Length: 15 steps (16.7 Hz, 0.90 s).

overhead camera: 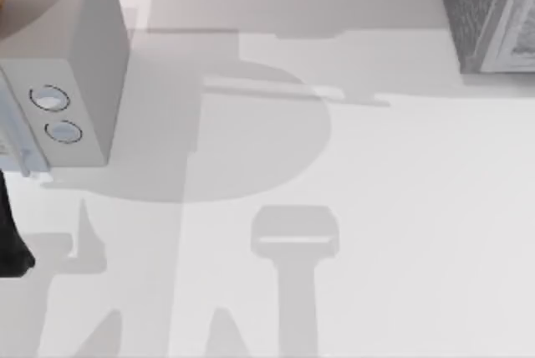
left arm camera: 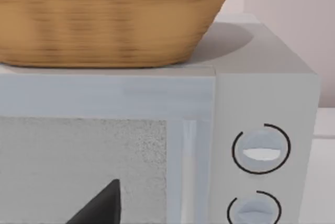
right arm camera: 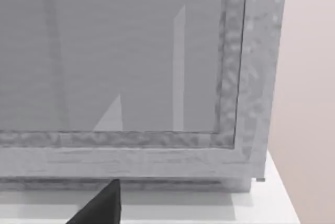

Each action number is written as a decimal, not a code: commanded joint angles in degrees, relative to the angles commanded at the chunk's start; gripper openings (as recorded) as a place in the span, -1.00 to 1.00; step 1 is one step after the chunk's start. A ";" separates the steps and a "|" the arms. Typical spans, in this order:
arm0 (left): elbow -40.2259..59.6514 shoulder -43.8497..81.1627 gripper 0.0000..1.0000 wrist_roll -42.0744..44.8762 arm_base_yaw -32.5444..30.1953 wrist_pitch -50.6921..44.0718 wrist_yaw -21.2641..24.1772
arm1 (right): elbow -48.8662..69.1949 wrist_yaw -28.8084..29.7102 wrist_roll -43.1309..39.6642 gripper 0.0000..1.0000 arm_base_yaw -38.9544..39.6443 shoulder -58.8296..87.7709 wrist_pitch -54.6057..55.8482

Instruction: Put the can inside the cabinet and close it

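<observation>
Your cabinet [overhead camera: 489, 15] sits at the far right corner of the bench [overhead camera: 376, 207], its sides dark grey and speckled, its front panel [right arm camera: 115, 51] paler, smooth and set in a mottled grey frame; that panel lies flat in its frame, so you cannot see anything the cabinet may hold. A dark fingertip [right arm camera: 102, 205] of your right pincer [right arm camera: 102, 208] pokes up close before the cabinet's lower edge, and you cannot tell how wide it stands. Across the bench, at the far left, stands a smooth white box [overhead camera: 75, 65] with two round dials [overhead camera: 50, 99] one above the other beside its frosted door. A woven tan basket [left arm camera: 104, 14] rests on that box's top. Your left pincer [left arm camera: 102, 208] shows one dark fingertip in front of the door, its spread also beyond telling. A dark arm part [overhead camera: 10, 241] sits at the bench's left edge.
</observation>
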 joint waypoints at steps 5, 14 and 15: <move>0.00 0.00 1.00 0.00 0.00 0.00 0.00 | 5.04 -0.08 0.00 1.00 -0.06 -0.78 -5.81; 0.00 0.00 1.00 0.00 0.00 0.00 0.00 | 36.25 -0.58 -0.01 1.00 -0.49 -5.57 -41.81; 0.00 0.00 1.00 0.00 0.00 0.00 0.00 | 40.44 -0.65 -0.01 1.00 -0.55 -6.20 -46.63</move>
